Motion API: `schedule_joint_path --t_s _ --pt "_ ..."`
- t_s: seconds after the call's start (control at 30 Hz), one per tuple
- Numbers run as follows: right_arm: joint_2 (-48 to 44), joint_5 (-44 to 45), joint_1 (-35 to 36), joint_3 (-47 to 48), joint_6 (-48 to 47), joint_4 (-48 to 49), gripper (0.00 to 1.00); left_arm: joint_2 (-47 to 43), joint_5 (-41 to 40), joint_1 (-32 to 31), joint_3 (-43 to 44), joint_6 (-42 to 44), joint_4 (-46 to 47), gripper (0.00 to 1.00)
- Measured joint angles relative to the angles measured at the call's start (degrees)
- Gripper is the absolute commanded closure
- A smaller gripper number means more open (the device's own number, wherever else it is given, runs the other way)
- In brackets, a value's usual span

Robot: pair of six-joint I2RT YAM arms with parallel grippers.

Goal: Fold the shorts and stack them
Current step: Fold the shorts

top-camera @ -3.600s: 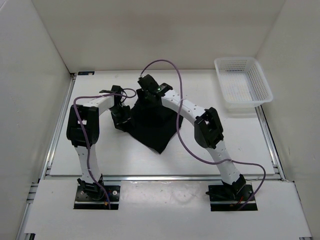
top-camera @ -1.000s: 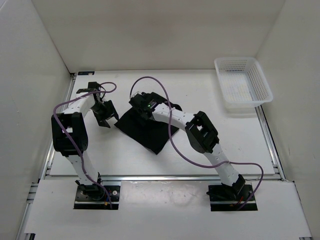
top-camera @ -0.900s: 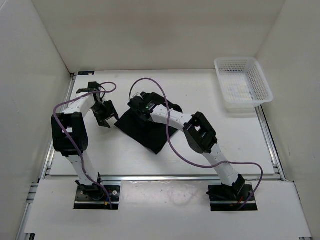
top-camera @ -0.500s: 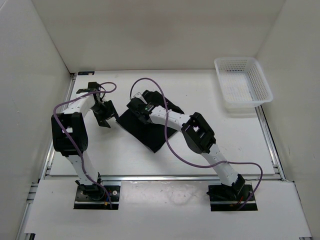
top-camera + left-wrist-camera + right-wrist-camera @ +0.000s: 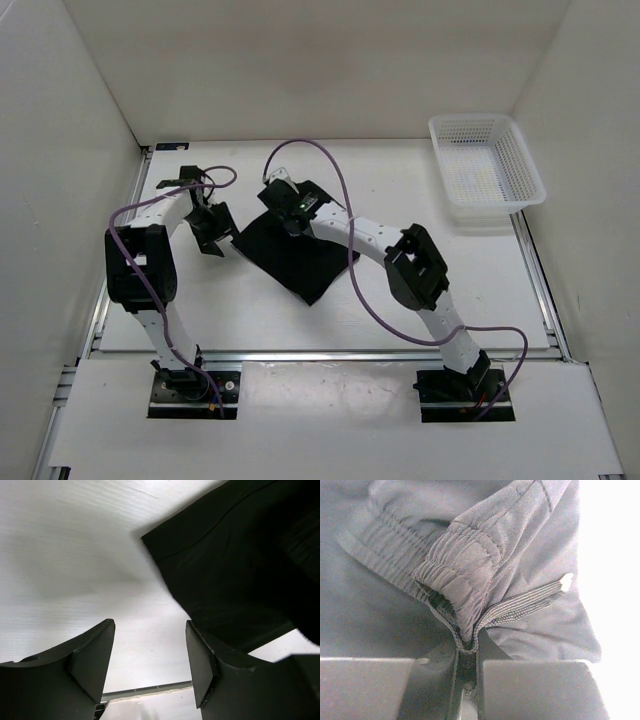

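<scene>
Folding looks partly done: the right gripper pinches the shorts at the waist; the left gripper hangs apart, empty. Stacking seems not done.

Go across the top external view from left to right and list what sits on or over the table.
black two-finger left gripper, open over the table → black soft-fabric shorts, lying in a folded heap → white plastic mesh basket, at the far right corner
</scene>
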Motion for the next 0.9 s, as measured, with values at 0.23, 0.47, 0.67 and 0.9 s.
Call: schedule_joint_path --t_s 0.23,0.47,0.67,0.9 --pt "-7.74 -2.40 -0.13 -0.33 -0.22 0.00 1.00 1.18 0.94 -0.96 -0.44 -0.07 1.49 0.30" --pt "-9.88 -4.70 -0.13 -0.39 -0.55 -0.85 1.00 6.16 1.20 -1.03 -0.44 -0.48 3.17 0.33" --pt "-11.50 -5.86 -0.04 -0.42 -1.55 -3.06 1.00 7.43 1.84 -1.42 -0.22 -1.25 3.28 0.34" --pt "-14.51 -6.69 2.12 -0.42 -1.75 -4.90 1.00 7.45 1.97 -2.10 -0.24 -1.60 3.56 0.34"
